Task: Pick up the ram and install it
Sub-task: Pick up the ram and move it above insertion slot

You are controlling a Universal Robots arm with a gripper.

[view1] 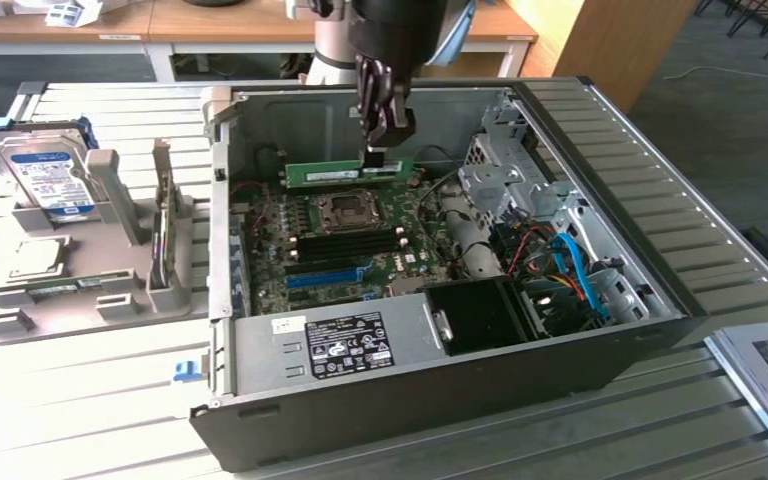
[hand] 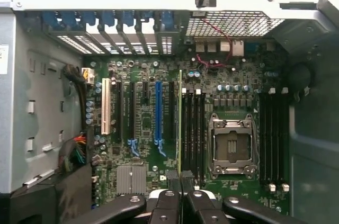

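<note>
One tool [view1: 379, 152], closed on the ram [view1: 349, 172], upper centre of the exterior frame. Ram gripped at its top edge, long side level, over the motherboard [view1: 337, 245] inside the open computer case [view1: 398, 420], just above the processor socket [view1: 348, 208] in the frame. Wrist view: ram edge-on, a thin green line running out from the tool's tips, beside the black memory slots [hand: 193, 128]. Left of the exterior frame: grey holder [view1: 104, 285] on the counter [view1: 91, 410], carrying a hard drive [view1: 44, 180] and a silver processor chip [view1: 40, 258].
</note>
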